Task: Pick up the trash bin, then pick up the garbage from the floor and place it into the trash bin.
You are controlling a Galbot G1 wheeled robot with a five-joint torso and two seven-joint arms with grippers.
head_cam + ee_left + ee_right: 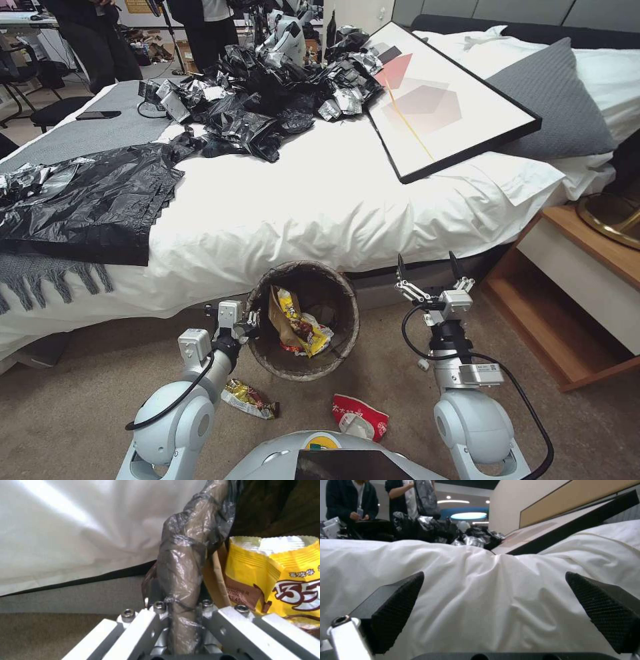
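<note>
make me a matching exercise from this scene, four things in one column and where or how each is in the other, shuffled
Things:
1. left claw
2. right claw
3. yellow snack wrapper
4. crumpled red-and-white carton

Places or states:
A. lying on the beige carpet
B. open, held up near the bed's edge
C. inside the bag-lined round trash bin
D. shut on the bin's rim

Pairs: 1-D, 2-B, 3-C, 4-A

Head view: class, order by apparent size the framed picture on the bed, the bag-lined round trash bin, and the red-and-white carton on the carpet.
1. Framed picture
2. Bag-lined round trash bin
3. Red-and-white carton
</note>
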